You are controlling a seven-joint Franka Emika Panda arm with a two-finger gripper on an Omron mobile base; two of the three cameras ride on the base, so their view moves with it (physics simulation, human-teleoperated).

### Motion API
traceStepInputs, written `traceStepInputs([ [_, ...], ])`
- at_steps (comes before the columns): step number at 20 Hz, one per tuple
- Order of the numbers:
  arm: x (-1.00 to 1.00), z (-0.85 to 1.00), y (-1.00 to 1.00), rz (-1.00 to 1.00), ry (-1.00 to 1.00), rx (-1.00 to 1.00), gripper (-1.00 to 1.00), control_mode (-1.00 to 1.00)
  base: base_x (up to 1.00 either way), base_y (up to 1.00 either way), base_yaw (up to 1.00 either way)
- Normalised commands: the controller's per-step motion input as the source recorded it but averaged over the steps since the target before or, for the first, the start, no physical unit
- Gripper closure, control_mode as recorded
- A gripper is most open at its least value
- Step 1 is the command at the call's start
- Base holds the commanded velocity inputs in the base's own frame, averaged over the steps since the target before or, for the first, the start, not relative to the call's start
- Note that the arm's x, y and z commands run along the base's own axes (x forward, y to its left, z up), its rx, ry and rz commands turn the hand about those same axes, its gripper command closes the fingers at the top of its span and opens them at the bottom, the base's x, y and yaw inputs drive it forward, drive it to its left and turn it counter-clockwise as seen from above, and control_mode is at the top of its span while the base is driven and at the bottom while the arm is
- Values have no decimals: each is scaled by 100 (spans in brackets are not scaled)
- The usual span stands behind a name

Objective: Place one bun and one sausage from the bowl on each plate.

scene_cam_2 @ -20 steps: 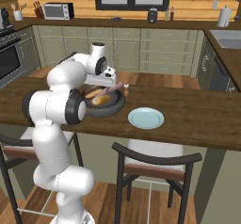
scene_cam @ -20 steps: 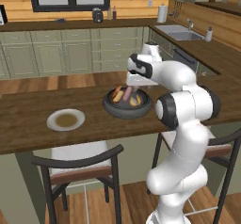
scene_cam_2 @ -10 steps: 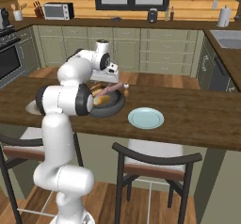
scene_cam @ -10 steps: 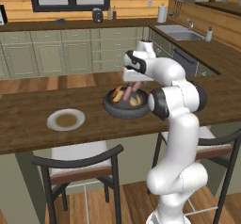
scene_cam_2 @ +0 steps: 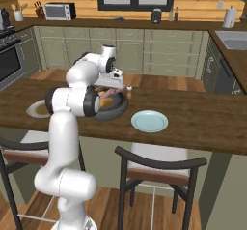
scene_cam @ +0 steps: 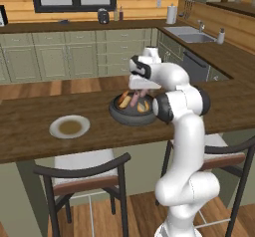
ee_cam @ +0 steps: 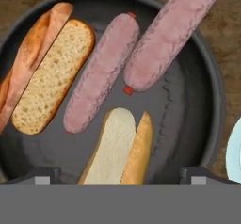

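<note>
Poised directly above the bowl (ee_cam: 214, 105) with end effector (ee_cam: 120, 173) spread wide and empty, fingertips (ee_cam: 44, 175) flanking the nearest bun (ee_cam: 120, 150). Straight ahead along the approach, that split bun, pale crumb to one side and golden crust to the other, long axis running roughly away from the hand and leaning slightly toward the right tip, so nearly crosswise to the line between the tips; probably graspable with little or no wrist roll. Just beyond, two sausages: one (ee_cam: 101, 72) lying diagonally mid-bowl, the other (ee_cam: 172, 35) parallel to it and overhanging the far rim. Off to the hand view's left, a second bun (ee_cam: 49, 75), opened, also on a diagonal. At the hand view's right edge, a sliver of pale blue plate (ee_cam: 234, 150); seen whole from the right base view (scene_cam_2: 149, 121), just beside the bowl (scene_cam_2: 118, 110) on the tabletop (scene_cam_2: 202, 122). Seen whole only from the left base view, the brownish plate (scene_cam: 69, 127) well apart from the bowl (scene_cam: 130, 115) on its other side. Both plates apparently bare, so likely the first pick.
</note>
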Motion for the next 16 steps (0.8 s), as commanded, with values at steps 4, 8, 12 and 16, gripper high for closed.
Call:
traceStepInputs([
  [4, -6, -35, 0, 0, 7, 0, -100, -100, 0, 0, 0],
  [8, -34, -23, 0, 0, 5, 0, -100, -100, 0, 0, 0],
  [12, -53, -16, 1, 0, 1, 0, -100, -100, 0, 0, 0],
  [16, -47, -19, 6, 0, 0, 0, -100, -100, 0, 0, 0],
])
